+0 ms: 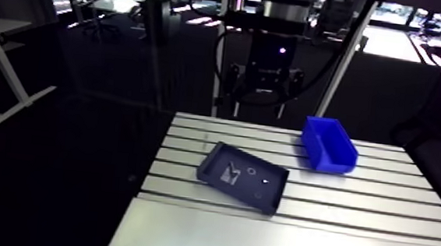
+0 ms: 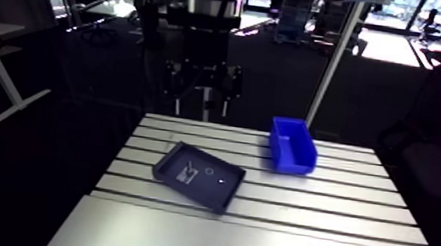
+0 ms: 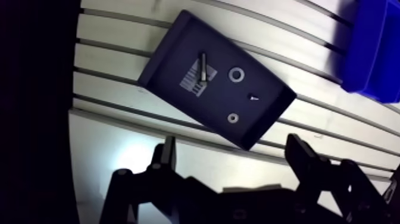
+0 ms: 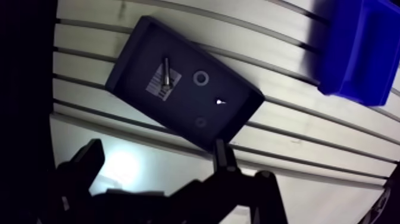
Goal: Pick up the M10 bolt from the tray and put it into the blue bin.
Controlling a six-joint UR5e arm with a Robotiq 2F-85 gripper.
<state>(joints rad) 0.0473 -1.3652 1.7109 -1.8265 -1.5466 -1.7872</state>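
Right now the gripper (image 3: 231, 140) hangs high above the table (image 3: 113, 59), fingers (image 3: 166, 156) spread wide apart w/ nothing btwn them. In the arm view it sits over the table's far edge, clear of the things on the surface.

M10 bolt (image 3: 202, 67) is in the tray (image 3: 211, 104), lying flat across a white barcode label (image 3: 191, 86) twd the tray's left end. Shank runs roughly along the tray's short side; can't tell which end is the head. Bolt is clear of the tray walls.

Tray is dark, shallow and rectangular. It sits skewed to the table's slots, approx. mid-table, a bit left of centre. In the wrist view it lies ahead of the fingers, w/ its closest corner just ahead of the gap btwn them.

Other bits in the tray, all apart from the bolt:
- a larger washer (image 3: 236, 74) just beside the label
- a smaller washer (image 3: 233, 118) closer to the gripper
- a tiny bright piece (image 3: 253, 96) off to one side of those two, too small to ID

Blue bin (image 3: 375, 53) stands on the table to the right of the tray and farther back, open side up. In the arm view its long side runs roughly near-to-far, slightly angled. Bin & tray don't touch; bare slotted table shows btwn them.
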